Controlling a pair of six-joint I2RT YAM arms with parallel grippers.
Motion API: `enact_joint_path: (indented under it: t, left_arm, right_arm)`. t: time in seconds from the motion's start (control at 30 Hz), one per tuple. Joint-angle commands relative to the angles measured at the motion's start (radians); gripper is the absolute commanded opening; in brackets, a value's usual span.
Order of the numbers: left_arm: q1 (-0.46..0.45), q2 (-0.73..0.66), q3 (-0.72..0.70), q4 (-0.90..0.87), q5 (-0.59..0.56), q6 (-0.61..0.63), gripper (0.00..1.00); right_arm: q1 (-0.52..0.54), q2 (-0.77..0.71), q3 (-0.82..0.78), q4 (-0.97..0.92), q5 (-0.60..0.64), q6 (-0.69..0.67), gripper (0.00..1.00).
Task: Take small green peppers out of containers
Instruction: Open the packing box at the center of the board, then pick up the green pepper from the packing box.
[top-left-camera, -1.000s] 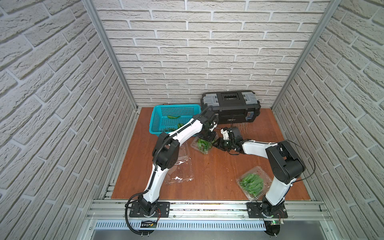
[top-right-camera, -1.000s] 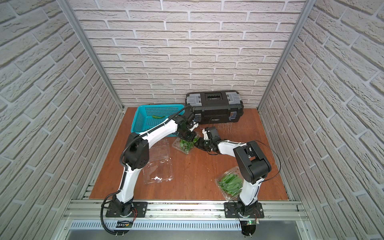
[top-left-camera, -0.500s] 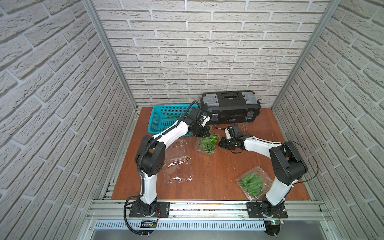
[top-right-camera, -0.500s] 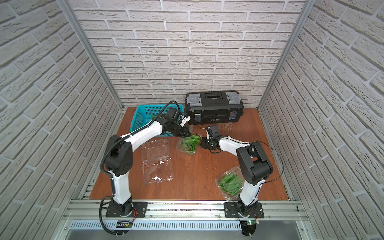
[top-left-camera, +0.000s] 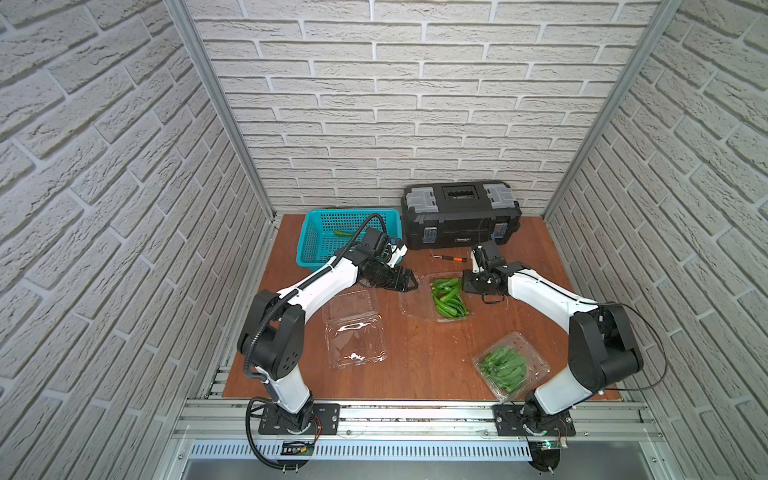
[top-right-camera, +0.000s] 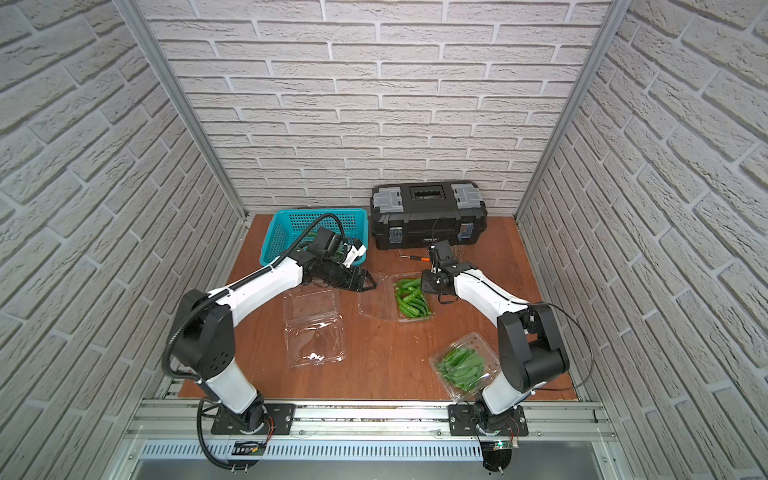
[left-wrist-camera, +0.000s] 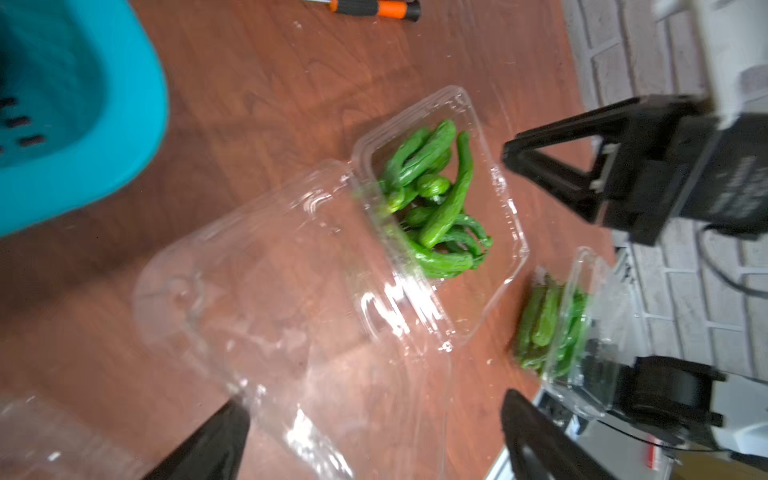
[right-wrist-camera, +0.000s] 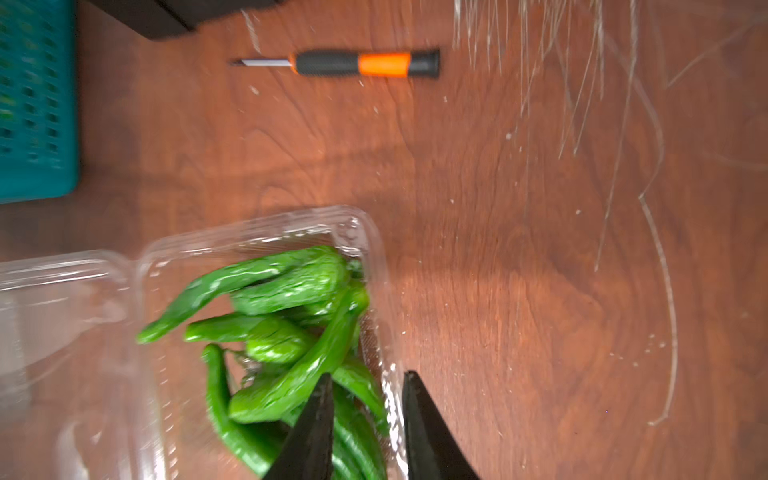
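In both top views an open clear container (top-left-camera: 464, 318) (top-right-camera: 428, 316) sits mid-table, full of small green peppers (top-left-camera: 446, 298) (top-right-camera: 409, 301) (left-wrist-camera: 432, 195) (right-wrist-camera: 291, 291). Its lid (top-left-camera: 415, 301) (left-wrist-camera: 266, 291) lies flat beside it. My left gripper (top-left-camera: 413, 280) (left-wrist-camera: 372, 405) hangs open over that lid, holding nothing. My right gripper (top-left-camera: 464, 282) (right-wrist-camera: 369, 376) is part open at the container's right wall, one finger over the peppers and one outside. A second container (top-left-camera: 353, 328) lies open and empty on the left. A third, closed container (top-left-camera: 509, 365) (left-wrist-camera: 582, 316) holds peppers at the front right.
A teal basket (top-left-camera: 320, 237) at the back left holds one pepper (top-left-camera: 341, 233). The black toolbox (top-left-camera: 459, 214) stands against the back wall. An orange-and-black screwdriver (top-left-camera: 449, 258) (right-wrist-camera: 357, 63) lies between the toolbox and the open container.
My left gripper has gone from shut to wide open and drawn back to the left. The lid has swung down flat. The right gripper has risen and moved to the right.
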Motion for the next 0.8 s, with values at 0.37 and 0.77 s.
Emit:
enact_joint_path:
  t: [0.37, 0.77]
  left_arm:
    - [-0.01, -0.136, -0.104, 0.235, -0.49, -0.11, 0.98]
    - [-0.013, -0.087, -0.074, 0.233, -0.482, -0.129, 0.98]
  right_arm:
    - [0.038, 0.056, -0.024, 0.046, -0.17, 0.119, 0.31]
    - [0.043, 0.174, -0.003, 0.093, -0.188, 0.201, 0.34]
